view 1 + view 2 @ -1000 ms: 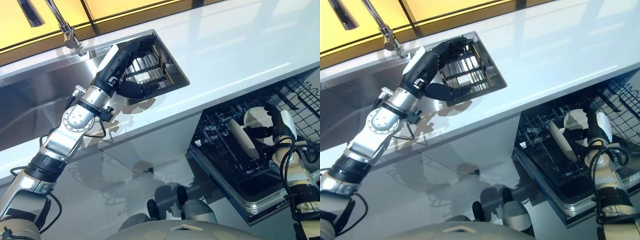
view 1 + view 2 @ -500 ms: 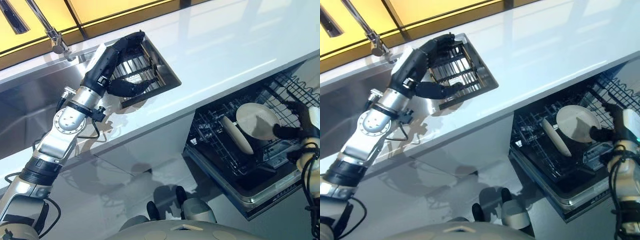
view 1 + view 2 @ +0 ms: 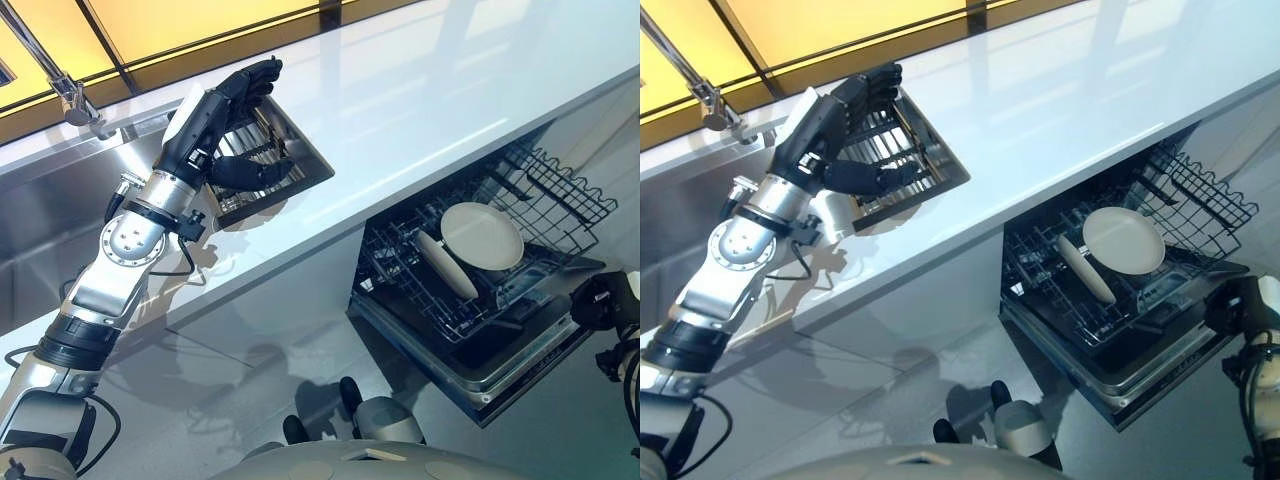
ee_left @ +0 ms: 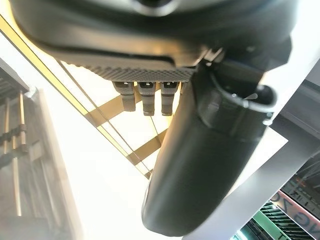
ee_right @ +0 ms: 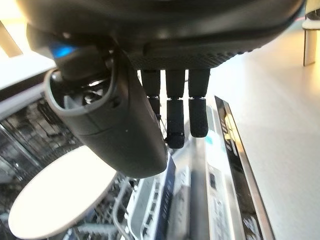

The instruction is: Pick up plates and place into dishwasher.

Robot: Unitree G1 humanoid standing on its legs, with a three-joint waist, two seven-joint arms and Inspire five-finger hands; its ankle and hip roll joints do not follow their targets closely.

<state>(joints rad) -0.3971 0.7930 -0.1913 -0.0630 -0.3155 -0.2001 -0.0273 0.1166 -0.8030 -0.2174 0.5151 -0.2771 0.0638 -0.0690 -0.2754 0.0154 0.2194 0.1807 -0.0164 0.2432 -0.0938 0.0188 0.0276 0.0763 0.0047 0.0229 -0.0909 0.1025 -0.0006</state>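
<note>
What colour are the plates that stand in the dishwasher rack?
The plates are plain white, without pattern; the left eye view shows them best.

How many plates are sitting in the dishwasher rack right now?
2. A round plate leans in the rack facing up; a second plate stands edge-on beside it. Others may hide behind the wires.

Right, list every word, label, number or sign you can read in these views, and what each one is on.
No text can be read with certainty.
Dishwasher door top edge: small printed control markings, too blurred to read.
Coloured sign at the edge of the left wrist view: large letters, cropped and unclear.
Plates, rack, counter: no print.
</note>
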